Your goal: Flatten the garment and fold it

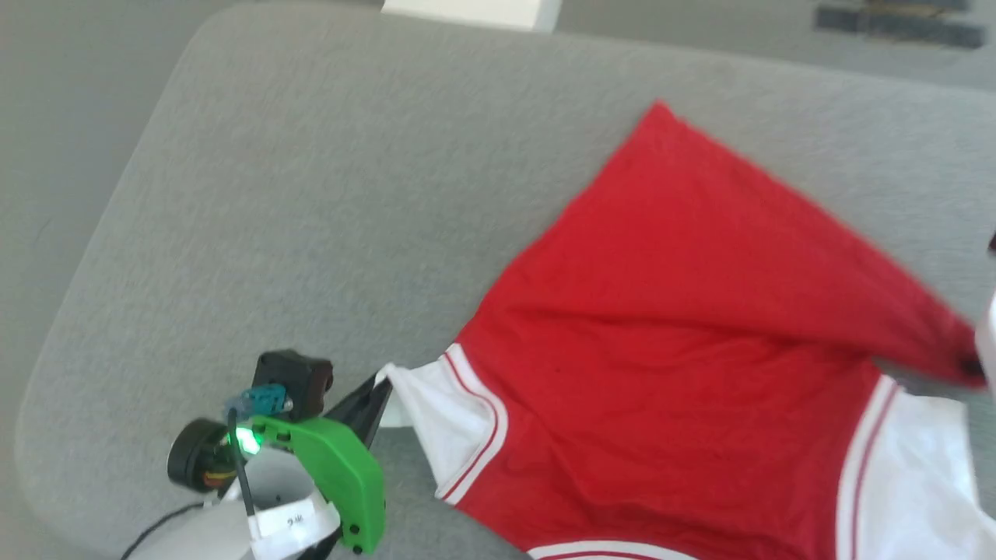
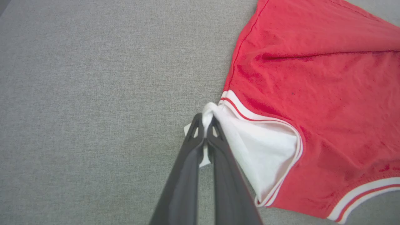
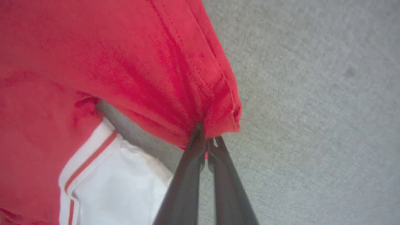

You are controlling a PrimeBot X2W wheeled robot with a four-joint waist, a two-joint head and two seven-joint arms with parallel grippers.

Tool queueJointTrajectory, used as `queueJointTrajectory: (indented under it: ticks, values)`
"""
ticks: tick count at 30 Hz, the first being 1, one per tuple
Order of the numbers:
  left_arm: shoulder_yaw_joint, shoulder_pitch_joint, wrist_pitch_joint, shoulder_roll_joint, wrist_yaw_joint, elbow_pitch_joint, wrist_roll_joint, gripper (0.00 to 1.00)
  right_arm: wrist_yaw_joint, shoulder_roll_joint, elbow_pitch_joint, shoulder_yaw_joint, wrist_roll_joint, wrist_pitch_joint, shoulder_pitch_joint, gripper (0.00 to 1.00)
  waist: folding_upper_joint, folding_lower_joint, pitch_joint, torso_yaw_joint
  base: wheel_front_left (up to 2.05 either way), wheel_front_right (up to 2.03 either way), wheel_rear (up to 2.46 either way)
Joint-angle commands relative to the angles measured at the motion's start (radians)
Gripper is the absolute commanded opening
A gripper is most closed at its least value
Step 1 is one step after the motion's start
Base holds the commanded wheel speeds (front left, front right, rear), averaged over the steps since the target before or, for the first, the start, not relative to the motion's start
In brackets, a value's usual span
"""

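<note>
The red garment (image 1: 685,311) lies spread over the right half of the grey table (image 1: 311,194), plain red side up, no lettering showing. My left gripper (image 1: 381,385) is shut on the tip of its white left sleeve (image 1: 443,412), pinched between the dark fingers (image 2: 187,162) in the left wrist view, sleeve (image 2: 259,143) pulled taut. My right gripper (image 3: 206,140) is shut on a bunched red hem corner (image 3: 215,106), lifted off the table over the other white sleeve (image 3: 118,184). In the head view that corner (image 1: 961,362) sits at the right edge.
The table's rounded left corner (image 1: 47,404) and front edge lie close to my left arm. A pale object (image 1: 467,12) and a dark strip (image 1: 895,27) sit beyond the far edge. Bare grey cloth (image 2: 93,93) stretches left of the garment.
</note>
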Motion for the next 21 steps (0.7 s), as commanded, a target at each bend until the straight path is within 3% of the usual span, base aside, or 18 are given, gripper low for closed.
queueJointTrajectory:
  ticks: [1,8,13,20,21]
  values:
    - [0.001,0.016,0.002,0.006,0.007,0.005,-0.005,0.0,-0.001,0.003,-0.02,-0.013,0.007,-0.002,0.05,0.0,-0.0001,0.0001,-0.095,-0.086,0.0,0.0,0.0]
    - [0.003,0.051,-0.005,0.005,0.017,0.017,-0.029,0.0,-0.001,0.027,-0.133,-0.139,-0.012,0.061,0.279,0.0,-0.0001,0.0001,-0.135,-0.103,0.0,0.0,0.0]
    - [0.007,0.06,-0.011,0.003,0.024,0.029,-0.036,0.0,-0.001,0.084,-0.236,-0.241,-0.073,0.148,0.452,0.0,-0.0001,0.0001,-0.144,-0.105,0.0,0.0,0.0]
    - [-0.001,0.046,-0.01,-0.013,0.02,0.039,-0.029,0.0,-0.001,0.158,-0.317,-0.316,-0.146,0.193,0.53,0.0,-0.0001,0.0001,-0.131,-0.096,0.0,0.0,0.0]
    - [-0.002,0.044,-0.009,-0.015,0.019,0.039,-0.028,0.0,-0.001,0.165,-0.329,-0.324,-0.152,0.198,0.525,1.0,-0.0001,0.0001,-0.129,-0.094,0.0,0.0,0.0]
